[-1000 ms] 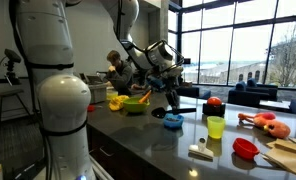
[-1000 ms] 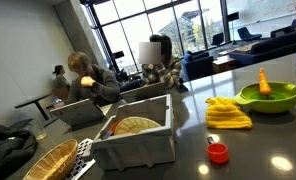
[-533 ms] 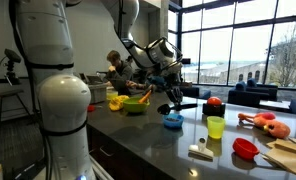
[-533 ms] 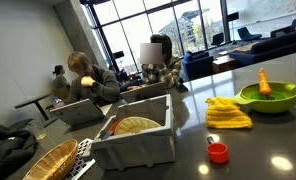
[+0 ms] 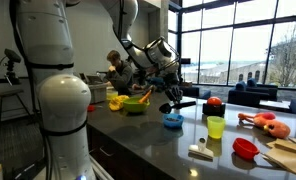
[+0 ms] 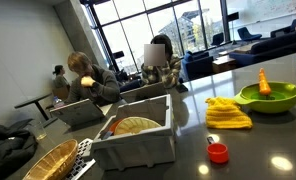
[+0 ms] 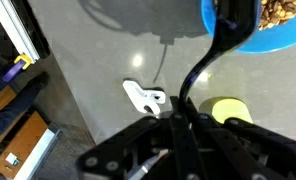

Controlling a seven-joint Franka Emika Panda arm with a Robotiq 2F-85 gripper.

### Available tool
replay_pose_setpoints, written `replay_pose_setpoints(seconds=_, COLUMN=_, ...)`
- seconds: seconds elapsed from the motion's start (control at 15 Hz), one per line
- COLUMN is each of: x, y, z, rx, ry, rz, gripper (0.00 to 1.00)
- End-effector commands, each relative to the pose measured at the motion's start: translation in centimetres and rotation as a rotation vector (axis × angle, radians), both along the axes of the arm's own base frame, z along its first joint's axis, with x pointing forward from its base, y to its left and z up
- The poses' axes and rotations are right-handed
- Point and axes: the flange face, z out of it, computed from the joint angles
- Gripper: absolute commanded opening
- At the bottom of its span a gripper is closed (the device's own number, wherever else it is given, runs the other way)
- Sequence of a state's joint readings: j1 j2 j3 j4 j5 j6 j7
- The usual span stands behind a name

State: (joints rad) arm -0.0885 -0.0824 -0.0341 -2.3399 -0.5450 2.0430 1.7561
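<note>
Remote view of my arm over a dark, glossy counter [image 7: 88, 60]. The pickup part looks done: the gripper [image 7: 181, 115] is clamped fully closed on the thin handle of a black utensil [image 7: 210, 55], and nothing else is in its grip. The handle is smooth and shiny. It curves away from the fingers toward 1 o'clock in the wrist view, where its far end crosses the rim of a bowl [image 7: 273, 47]. I cannot tell whether that end touches what lies inside. The bowl is round, bright blue, probably plastic, and holds brown, crumbly bits [image 7: 288, 10] like nuts or cereal. I judge the work with the bits is barely begun, since they all appear to sit in the bowl and none shows on the counter. In an exterior view the bowl [image 5: 173, 122] stands on the counter directly under the gripper, at 6 o'clock from it. Near the gripper in the wrist view, a small, flat white piece [image 7: 145, 97] with a notched outline lies at 10 o'clock. A round yellow-green cup [image 7: 228, 110] sits just beside the gripper at 3 o'clock.
</note>
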Motion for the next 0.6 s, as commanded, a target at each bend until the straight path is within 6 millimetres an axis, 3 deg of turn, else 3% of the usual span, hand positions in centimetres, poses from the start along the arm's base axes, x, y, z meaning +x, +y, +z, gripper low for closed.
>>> replay_pose_setpoints(seconds=0.0, x=-0.01, y=0.77, z=0.70, rx=0.029, ry=-0.033, rz=0.038, gripper=0.01)
replay_pose_setpoints(seconds=0.53, x=0.62, y=1.14, z=1.04, rx=0.101, ry=-0.101, rz=0.082, gripper=0.01)
